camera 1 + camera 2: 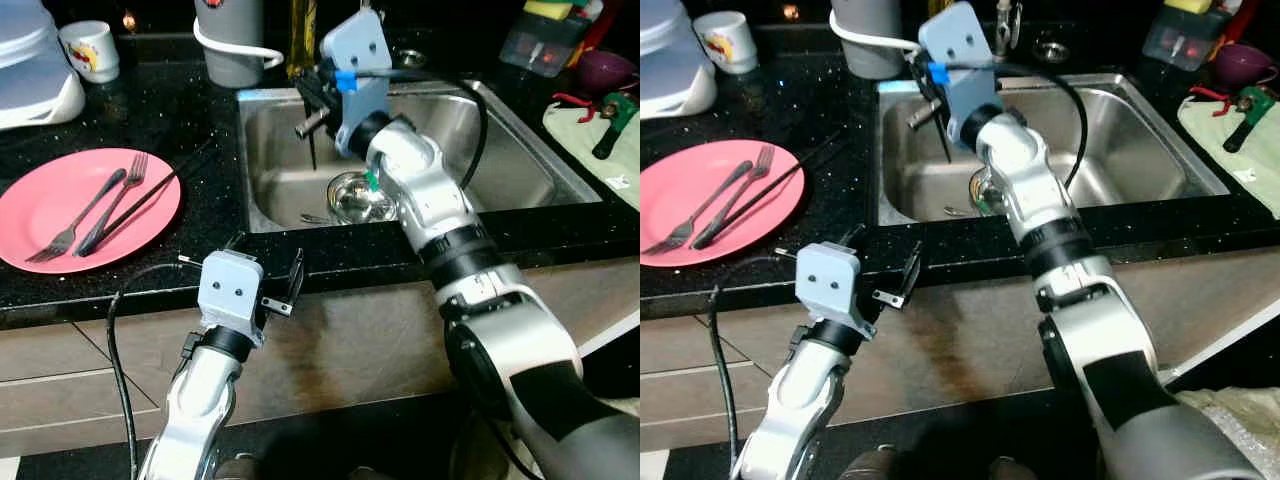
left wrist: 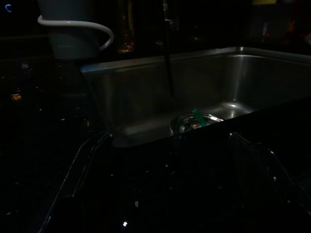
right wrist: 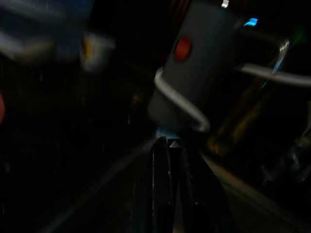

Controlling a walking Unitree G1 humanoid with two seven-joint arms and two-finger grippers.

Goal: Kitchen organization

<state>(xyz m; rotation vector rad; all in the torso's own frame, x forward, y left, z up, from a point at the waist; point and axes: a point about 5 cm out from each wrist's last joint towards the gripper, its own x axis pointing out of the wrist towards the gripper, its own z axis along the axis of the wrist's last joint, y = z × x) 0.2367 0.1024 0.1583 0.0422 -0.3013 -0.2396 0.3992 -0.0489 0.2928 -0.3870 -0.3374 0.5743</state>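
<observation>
While the right pincer [image 1: 312,122] grips a thin dark utensil [image 1: 312,150] hanging over the sink [image 1: 500,150], bowl [image 1: 355,195] just below

A pink plate [image 1: 60,215] with silver forks [image 1: 85,215] is seen on the black, speckled desk [image 1: 170,110]. The sink [image 1: 520,160] is silver, the mug [image 1: 90,50] white with a coloured print, the bowl [image 1: 605,68] purple.

Right wrist view blurred; steel bowl [image 1: 358,196] partly hidden behind right arm.
</observation>
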